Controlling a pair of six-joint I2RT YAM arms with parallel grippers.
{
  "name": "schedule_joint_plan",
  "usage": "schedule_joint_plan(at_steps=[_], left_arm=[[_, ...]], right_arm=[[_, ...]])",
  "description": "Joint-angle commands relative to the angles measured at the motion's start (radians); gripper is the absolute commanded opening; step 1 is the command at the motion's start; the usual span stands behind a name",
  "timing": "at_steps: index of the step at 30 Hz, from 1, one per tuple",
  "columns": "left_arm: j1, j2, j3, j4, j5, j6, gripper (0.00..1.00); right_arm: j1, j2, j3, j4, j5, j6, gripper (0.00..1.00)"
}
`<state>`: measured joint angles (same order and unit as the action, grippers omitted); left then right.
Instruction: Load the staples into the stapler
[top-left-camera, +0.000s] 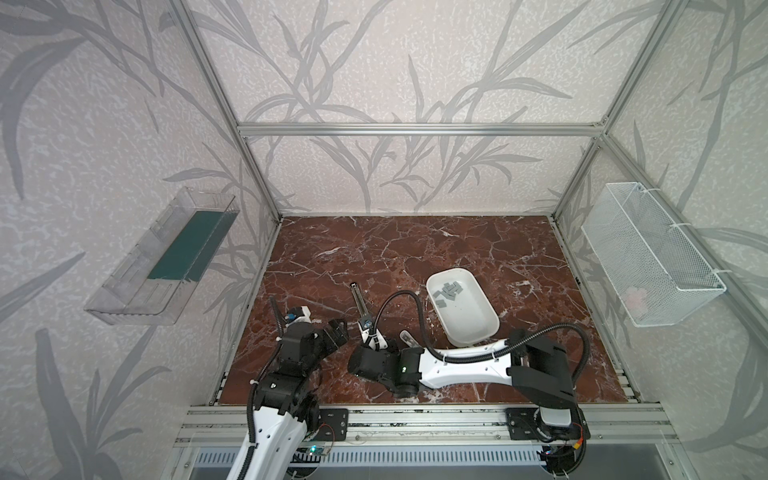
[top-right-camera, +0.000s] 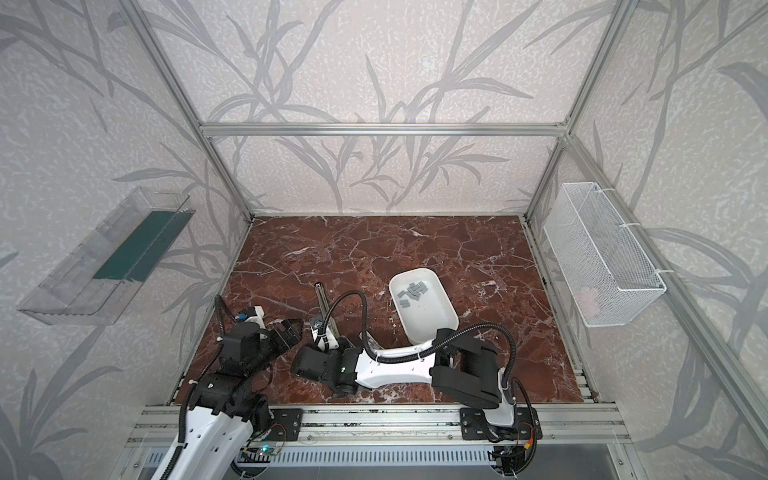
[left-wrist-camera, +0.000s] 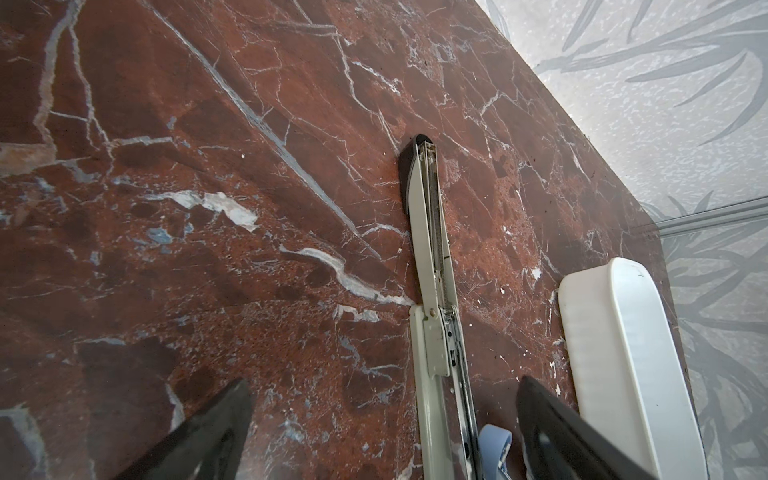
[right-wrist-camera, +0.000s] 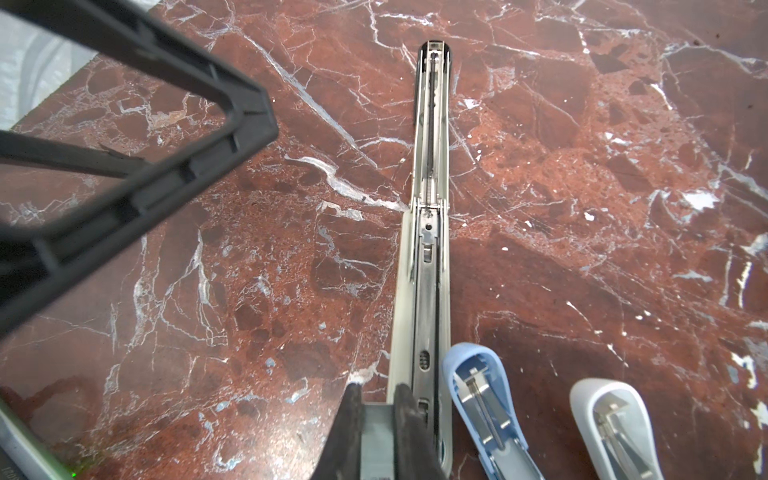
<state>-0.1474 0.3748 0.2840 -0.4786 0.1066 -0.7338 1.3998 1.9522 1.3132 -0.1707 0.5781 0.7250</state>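
Observation:
A long pale-grey stapler (top-left-camera: 359, 303) (top-right-camera: 322, 299) lies opened flat on the red marble table, its metal channel facing up (right-wrist-camera: 428, 270) (left-wrist-camera: 432, 257). My right gripper (right-wrist-camera: 380, 411) (top-left-camera: 371, 340) is shut on a grey strip of staples, held above the stapler's near end. My left gripper (left-wrist-camera: 386, 424) (top-left-camera: 336, 332) hangs open just left of the stapler, which runs between its fingers close to one of them. The other staples (top-left-camera: 451, 291) (top-right-camera: 415, 289), several small grey strips, lie in a white tray (top-left-camera: 469, 320) (top-right-camera: 432, 320) to the right.
Two small opened staplers lie beside the long one, a blue one (right-wrist-camera: 482, 399) and a white one (right-wrist-camera: 611, 424). A clear bin (top-left-camera: 162, 266) hangs on the left wall and a white wire basket (top-left-camera: 648, 257) on the right wall.

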Motion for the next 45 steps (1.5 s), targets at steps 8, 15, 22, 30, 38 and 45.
schedule_joint_plan(at_steps=[8, 15, 22, 30, 38, 45], left_arm=[[0.003, 0.008, 0.016, -0.003, -0.001, 0.007, 0.99], [0.000, 0.013, 0.017, 0.001, 0.007, 0.011, 0.99], [-0.001, 0.021, 0.017, 0.006, 0.008, 0.011, 0.99], [-0.004, 0.020, 0.016, 0.008, 0.011, 0.013, 0.99], [-0.005, 0.018, 0.015, 0.009, 0.011, 0.013, 0.99], [-0.009, 0.016, 0.016, 0.008, 0.008, 0.013, 0.99]], right_arm=[[0.004, -0.023, -0.146, 0.273, 0.057, -0.136, 0.07], [0.011, -0.039, -0.218, 0.434, 0.081, -0.217, 0.06], [0.030, -0.069, -0.260, 0.492, 0.131, -0.252, 0.06], [0.041, -0.053, -0.319, 0.632, 0.160, -0.283, 0.06], [0.040, -0.062, -0.363, 0.686, 0.177, -0.276, 0.06], [0.041, -0.049, -0.379, 0.716, 0.171, -0.266, 0.06]])
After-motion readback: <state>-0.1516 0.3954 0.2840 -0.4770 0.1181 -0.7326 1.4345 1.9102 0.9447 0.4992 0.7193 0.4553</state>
